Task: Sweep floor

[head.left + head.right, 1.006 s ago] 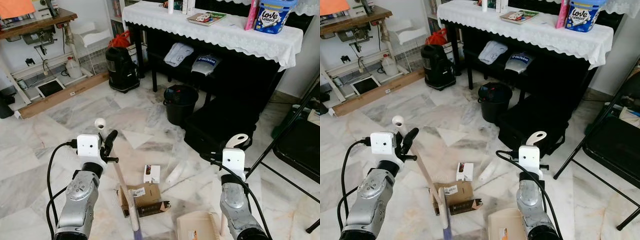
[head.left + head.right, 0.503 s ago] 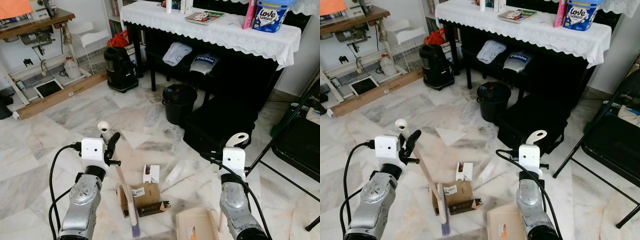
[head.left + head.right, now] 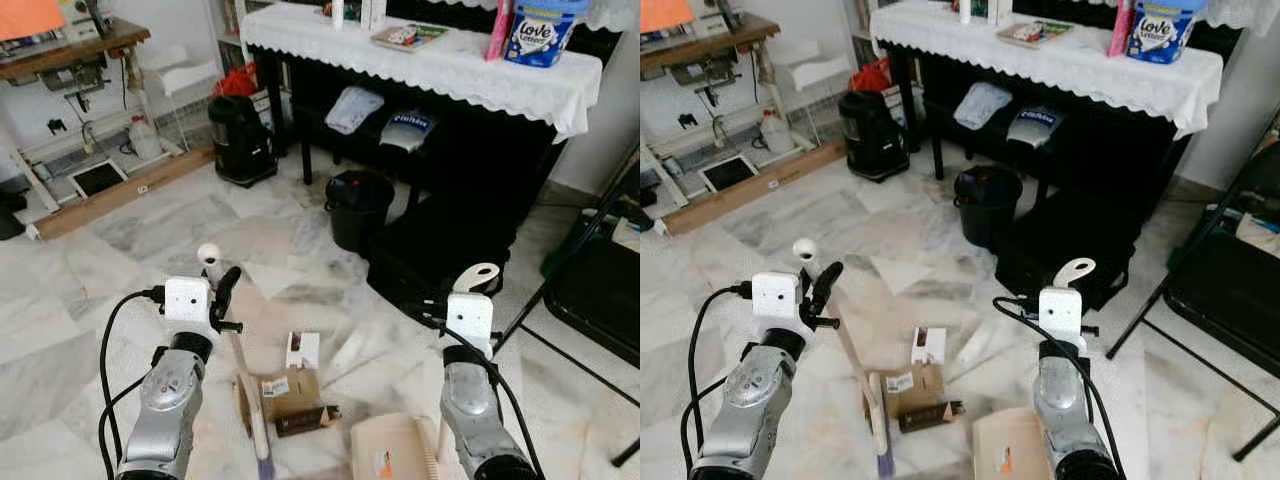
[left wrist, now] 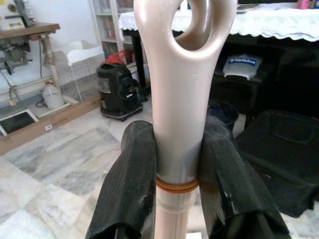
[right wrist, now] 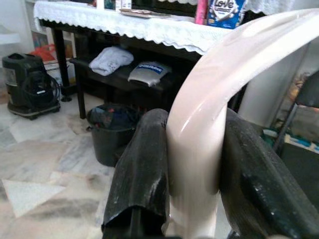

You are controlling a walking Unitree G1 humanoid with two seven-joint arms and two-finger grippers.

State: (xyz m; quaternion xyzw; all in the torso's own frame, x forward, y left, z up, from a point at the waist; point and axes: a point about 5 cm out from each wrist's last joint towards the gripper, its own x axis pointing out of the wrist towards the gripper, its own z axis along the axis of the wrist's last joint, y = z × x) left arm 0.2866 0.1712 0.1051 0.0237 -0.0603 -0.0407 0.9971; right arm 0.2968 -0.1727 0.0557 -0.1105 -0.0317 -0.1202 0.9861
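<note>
My left gripper [image 3: 221,291] is shut on the upper end of a beige broom handle [image 3: 238,360], just below its loop [image 4: 191,25]; black fingers [image 4: 130,179] press it from both sides. The handle slants down to the broom head [image 3: 262,452] beside a flattened brown cardboard box [image 3: 281,388]. A dark packet [image 3: 305,421], a small white box [image 3: 301,349] and a white scrap [image 3: 349,350] lie close by on the marble floor. My right gripper [image 5: 192,149] is shut on the curved beige handle [image 3: 479,276] of a tan dustpan [image 3: 391,453], which rests right of the litter.
A black bin [image 3: 360,207] and a black bag [image 3: 430,255] stand ahead, below a dark piano with a white lace cloth [image 3: 450,65]. A black vacuum [image 3: 240,135] is at the back left, a wooden plank [image 3: 120,190] to the left of it. A folding chair [image 3: 600,290] stands right.
The whole view has shifted slightly. My left gripper and the top of the broom have edged a little to the right. Litter and dustpan lie as before.
</note>
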